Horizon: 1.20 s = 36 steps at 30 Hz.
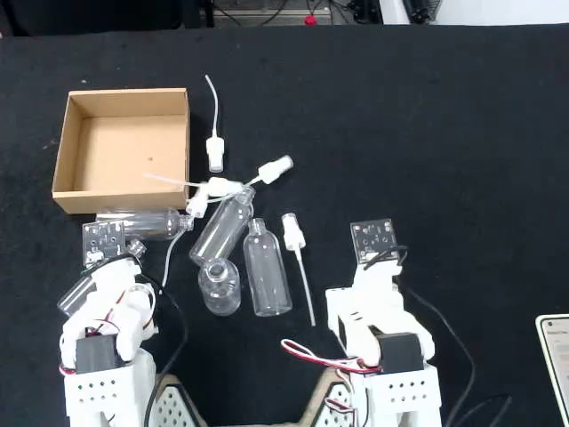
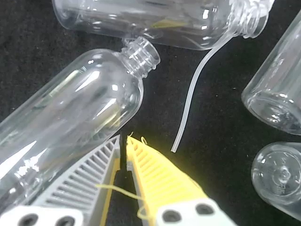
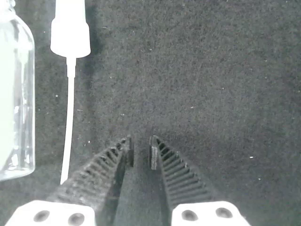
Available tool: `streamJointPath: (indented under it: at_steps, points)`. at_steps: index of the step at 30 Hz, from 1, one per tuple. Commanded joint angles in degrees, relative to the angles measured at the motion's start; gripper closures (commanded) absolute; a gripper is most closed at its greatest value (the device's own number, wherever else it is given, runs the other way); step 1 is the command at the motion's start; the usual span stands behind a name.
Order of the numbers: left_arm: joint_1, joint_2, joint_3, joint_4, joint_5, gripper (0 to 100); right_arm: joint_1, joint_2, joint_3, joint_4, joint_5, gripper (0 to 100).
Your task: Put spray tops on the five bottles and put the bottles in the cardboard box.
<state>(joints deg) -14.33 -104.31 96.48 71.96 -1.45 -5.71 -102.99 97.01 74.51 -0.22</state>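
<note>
Lying on its side just beside the left gripper, a clear bottle had its bare threaded neck pointing away from the arm. That gripper's grey and yellow fingers were pressed together at the tips with nothing between them. The right gripper hung over bare black table, its fingers a narrow gap apart and empty. Near it to one side lay a spray top, and a bottle past that.

In the high view I counted five bottles, all uncapped: one under the left arm, one along the near wall of the cardboard box, and three clustered between the arms. There were five spray tops as well, four loose around the cluster near the box corner and one closer to the right arm.

A thin dip tube curved across the cloth ahead of the left gripper, and the bottle by the box lay crosswise beyond it. A white object sat at the table's right edge.
</note>
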Motion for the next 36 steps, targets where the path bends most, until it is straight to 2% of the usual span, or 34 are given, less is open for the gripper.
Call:
streamJointPath:
  at_steps: [1, 7, 12, 15, 17, 19, 22, 26, 32, 36]
  points:
    - [0.2, 0.0, 0.8, 0.6, -0.6, 97, 1.3, -5.6, -0.6, -0.1, 0.4, 93.1]
    - [-0.2, -0.1, 0.2, 0.4, -0.6, 97, 1.5, -5.6, -0.6, -8.2, 0.4, 93.1]
    - [-0.2, -0.1, -9.5, 0.7, -0.9, 97, 1.8, -5.6, -0.6, -17.3, 0.5, 93.0]
    - [0.2, -0.1, -15.0, 0.3, -7.0, 97, 1.9, -5.6, -0.6, -21.5, 3.3, 93.0]
    - [0.2, -0.1, -18.2, 0.3, -14.2, 97, 1.9, -5.6, -0.7, -23.6, 9.2, 93.0]
    - [0.4, -0.1, -20.8, 0.6, -18.3, 97, 1.9, -5.6, -0.8, -25.1, 15.3, 93.0]
    - [0.3, -0.1, -24.8, -1.0, -18.7, 97, 1.9, -5.6, -2.4, -25.4, 20.9, 93.0]
    - [0.3, -0.1, -32.6, -3.2, -18.6, 96, 1.9, -5.6, -5.8, -25.3, 21.9, 93.0]
    - [0.1, 0.0, -41.7, -2.9, -18.6, 79, 1.9, -5.6, -12.6, -21.5, 21.9, 93.0]
    - [0.3, 0.4, -46.4, -3.8, -14.9, 78, 1.9, -5.6, -20.1, -16.7, 21.9, 93.0]
